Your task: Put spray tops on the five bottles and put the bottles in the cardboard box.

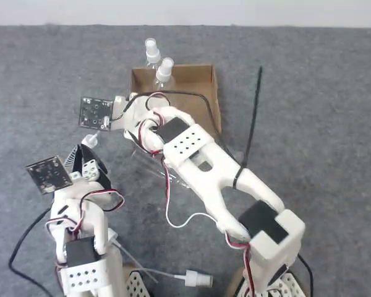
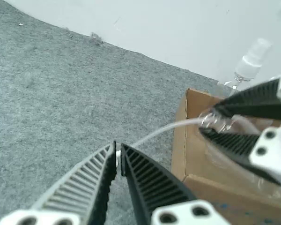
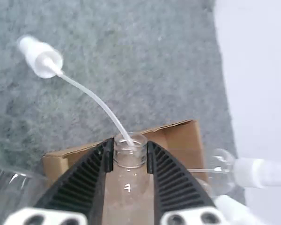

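By cardboard box (image 1: 213, 96) | right tool (image 3: 129, 147) — clamps bottle (image 3: 126, 187) | left tool (image 2: 118, 153) — pinches spray top (image 3: 40, 58)

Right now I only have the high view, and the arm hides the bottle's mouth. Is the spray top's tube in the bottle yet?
Observer: Yes. The tube ends inside the open mouth of the bottle.
Operator: What holds the bottle?
Observer: The right gripper is shut on its neck.
Operator: And the spray top?
Observer: The left gripper is shut on the spray top. Its white head is well clear of the mouth, not seated.
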Motion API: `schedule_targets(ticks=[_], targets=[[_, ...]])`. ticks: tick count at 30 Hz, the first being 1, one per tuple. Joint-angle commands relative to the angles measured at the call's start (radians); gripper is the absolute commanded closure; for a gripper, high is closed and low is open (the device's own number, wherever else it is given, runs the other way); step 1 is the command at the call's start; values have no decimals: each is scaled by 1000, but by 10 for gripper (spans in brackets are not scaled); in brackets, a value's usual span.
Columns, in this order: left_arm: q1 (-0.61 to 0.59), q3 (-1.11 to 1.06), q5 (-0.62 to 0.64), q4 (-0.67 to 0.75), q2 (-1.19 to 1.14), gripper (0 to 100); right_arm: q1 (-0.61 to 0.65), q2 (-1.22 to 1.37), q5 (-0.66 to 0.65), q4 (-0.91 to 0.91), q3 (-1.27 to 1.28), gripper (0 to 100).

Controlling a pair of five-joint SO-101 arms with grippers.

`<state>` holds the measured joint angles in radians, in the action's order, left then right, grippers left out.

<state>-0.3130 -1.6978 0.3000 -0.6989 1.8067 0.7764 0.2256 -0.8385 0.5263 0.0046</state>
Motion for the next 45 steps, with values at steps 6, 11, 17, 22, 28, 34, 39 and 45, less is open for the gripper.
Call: schedule_targets(ticks=[6,11,17,22,28,34,39,45], targets=[[-5,13,-6,28,12,988,4,-280,-5,5,69,992],[-5,13,-6,29,12,988,4,-450,66,5,155,992],[-5,13,-6,29,12,988,2,-616,127,7,269,993],[-5,13,-6,29,12,988,-1,-739,172,139,307,993],[-5,13,-6,29,12,988,-4,-811,226,349,308,993],[-5,13,-6,28,12,988,-10,-811,282,526,310,993],[-5,13,-6,26,12,988,-53,-811,334,598,334,993],[-5,13,-6,26,12,988,-110,-811,342,595,502,993]])
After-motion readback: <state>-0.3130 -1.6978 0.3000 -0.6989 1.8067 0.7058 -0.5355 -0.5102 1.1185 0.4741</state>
